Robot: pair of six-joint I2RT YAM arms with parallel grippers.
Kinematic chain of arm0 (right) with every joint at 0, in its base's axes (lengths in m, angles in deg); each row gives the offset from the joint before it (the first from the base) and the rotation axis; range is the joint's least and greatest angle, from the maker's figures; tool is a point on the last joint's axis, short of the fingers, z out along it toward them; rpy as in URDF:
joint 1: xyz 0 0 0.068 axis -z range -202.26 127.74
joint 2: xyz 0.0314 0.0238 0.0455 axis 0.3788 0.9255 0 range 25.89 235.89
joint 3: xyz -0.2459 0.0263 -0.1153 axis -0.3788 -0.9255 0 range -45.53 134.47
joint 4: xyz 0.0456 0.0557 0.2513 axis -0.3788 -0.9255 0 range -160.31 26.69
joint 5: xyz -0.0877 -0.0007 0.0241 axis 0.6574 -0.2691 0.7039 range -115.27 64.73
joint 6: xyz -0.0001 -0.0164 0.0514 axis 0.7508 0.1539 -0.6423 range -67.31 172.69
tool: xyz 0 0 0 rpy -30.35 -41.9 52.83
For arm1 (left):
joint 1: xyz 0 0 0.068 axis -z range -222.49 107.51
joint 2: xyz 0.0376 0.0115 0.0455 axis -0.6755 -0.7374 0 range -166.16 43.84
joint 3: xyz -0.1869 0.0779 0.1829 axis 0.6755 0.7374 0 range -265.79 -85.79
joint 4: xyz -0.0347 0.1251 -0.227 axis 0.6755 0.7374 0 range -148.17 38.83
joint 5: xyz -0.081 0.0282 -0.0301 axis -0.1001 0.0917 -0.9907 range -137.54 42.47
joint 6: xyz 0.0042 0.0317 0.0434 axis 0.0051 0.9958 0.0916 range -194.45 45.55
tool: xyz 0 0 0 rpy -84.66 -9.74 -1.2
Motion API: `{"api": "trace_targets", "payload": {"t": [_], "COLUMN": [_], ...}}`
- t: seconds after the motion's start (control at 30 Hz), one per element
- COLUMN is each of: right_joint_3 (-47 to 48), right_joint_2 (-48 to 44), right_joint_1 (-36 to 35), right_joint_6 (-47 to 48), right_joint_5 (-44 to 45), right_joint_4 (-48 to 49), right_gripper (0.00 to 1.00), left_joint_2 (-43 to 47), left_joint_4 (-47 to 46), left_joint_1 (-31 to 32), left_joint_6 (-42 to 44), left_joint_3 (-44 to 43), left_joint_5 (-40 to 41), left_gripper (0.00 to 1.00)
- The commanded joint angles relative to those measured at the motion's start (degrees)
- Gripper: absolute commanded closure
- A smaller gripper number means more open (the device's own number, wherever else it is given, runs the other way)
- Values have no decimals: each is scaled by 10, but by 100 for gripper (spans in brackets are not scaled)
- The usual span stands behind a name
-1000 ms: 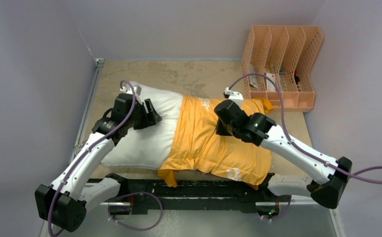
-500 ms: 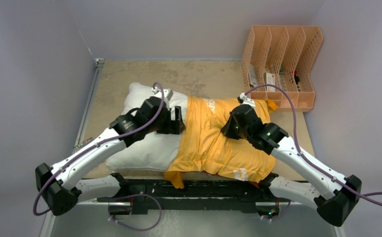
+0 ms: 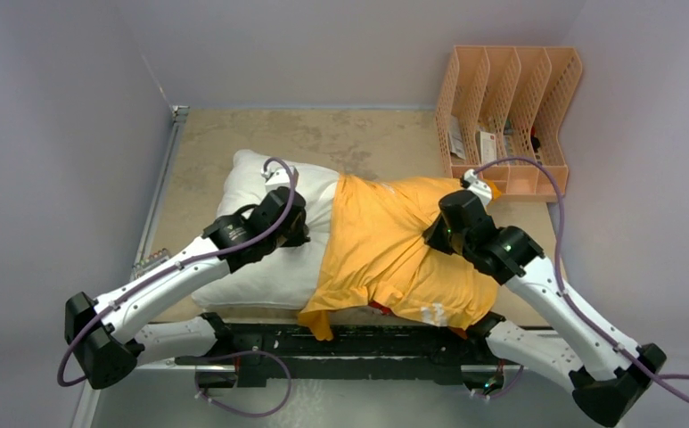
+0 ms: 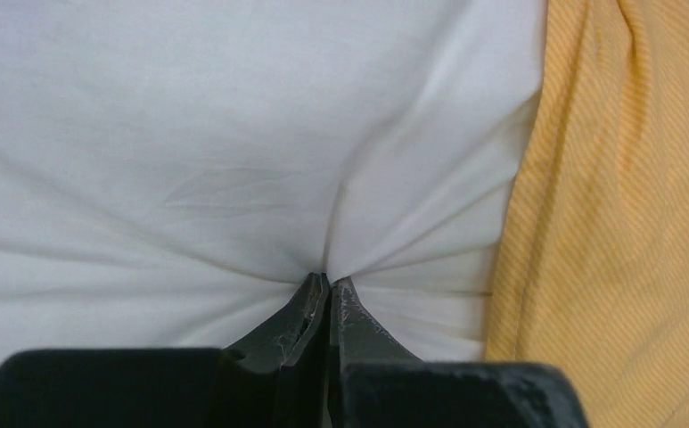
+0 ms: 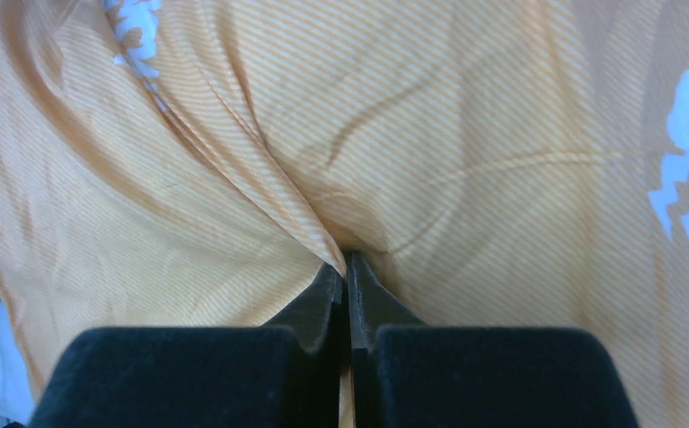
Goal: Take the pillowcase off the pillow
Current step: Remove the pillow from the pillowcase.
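The white pillow [image 3: 260, 267] lies across the table, its left half bare. Its right half sits inside the orange-yellow pillowcase [image 3: 376, 250], whose small white lettering faces up. My left gripper [image 3: 303, 234] is on the bare pillow, just left of the pillowcase's open edge. Seen from the left wrist, this gripper [image 4: 330, 283] is shut on a pinch of white pillow [image 4: 189, 134] fabric, with the pillowcase [image 4: 626, 223] at the right. My right gripper [image 3: 431, 239] is over the pillowcase's right part. Through the right wrist camera, that gripper [image 5: 346, 263] is shut on a fold of the pillowcase [image 5: 465, 134].
A peach desk organiser [image 3: 510, 116] with a few items in its slots stands at the back right, close to the pillowcase's far corner. A grey wall [image 3: 55, 178] runs along the left of the table [image 3: 260, 134]. The black rail [image 3: 367, 343] lies at the near edge.
My left gripper moved right across the bare pillow, then drew back slightly and shut on its fabric. My right gripper has pulled the pillowcase rightward, the pillow sliding along with it.
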State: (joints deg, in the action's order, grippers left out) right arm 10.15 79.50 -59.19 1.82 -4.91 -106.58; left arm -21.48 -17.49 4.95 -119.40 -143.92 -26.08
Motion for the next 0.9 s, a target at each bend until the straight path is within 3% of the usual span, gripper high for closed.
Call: {"api": "trace_targets", "payload": {"t": [0.0, 0.13, 0.17, 0.37, 0.5, 0.6, 0.67, 0.77, 0.87], "right_joint_3": [-26, 10, 23, 117, 143, 172, 195, 192, 152], "right_joint_2": [-54, -41, -36, 16, 46, 109, 144, 177, 194], "right_joint_1": [45, 45, 45, 29, -97, -217, -301, -372, -408], "right_joint_6": [25, 49, 69, 138, 98, 33, -38, -84, -89], "right_joint_5": [99, 0, -25, -184, -110, 11, 98, 115, 76], "right_joint_4": [-130, -89, -66, 10, 20, -31, -77, -65, 52], "right_gripper": [100, 100, 96, 55, 46, 44, 38, 30, 27], "left_joint_2": [25, 31, 33, 41, 44, 45, 47, 52, 56], "left_joint_4": [108, 85, 73, 14, 10, 18, 24, 29, 31], "left_joint_1": [-48, -47, -48, -48, -48, -48, -48, -48, -48], "left_joint_6": [6, 19, 24, 16, 8, 7, 4, 0, -3], "left_joint_3": [49, 51, 52, 56, 55, 51, 50, 51, 52], "left_joint_5": [76, 37, 21, -41, -41, -31, -25, -18, -14], "left_gripper": [100, 100, 100, 100, 100, 100, 100, 100, 100]}}
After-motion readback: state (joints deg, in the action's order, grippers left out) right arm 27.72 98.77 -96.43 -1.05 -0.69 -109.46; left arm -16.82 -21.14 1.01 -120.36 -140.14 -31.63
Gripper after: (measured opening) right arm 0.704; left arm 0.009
